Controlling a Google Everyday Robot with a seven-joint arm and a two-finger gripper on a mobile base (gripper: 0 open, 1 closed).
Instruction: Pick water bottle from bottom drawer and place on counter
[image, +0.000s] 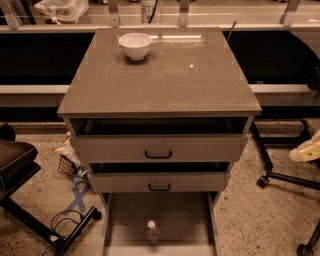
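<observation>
Well, water bottle (152, 231) upright on floor of bottom drawer (185, 220), which is pulled out below bench's front edge; bottle roughly mid-width. Bench (165, 80) carries white bowl (135, 45) near back-left corner. Upper drawers (158, 148) ajar under front edge. Hand (308, 151) low, off bench's right edge, well apart from bottle; open or closed, cannot tell.

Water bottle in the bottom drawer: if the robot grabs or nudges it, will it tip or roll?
Standing upright on a narrow base, the water bottle would probably tip if nudged, then roll in the flat bottom drawer. Its clear plastic likely dents under squeezing. The tool, seemingly the pale shape at the right edge, is far off.
</observation>
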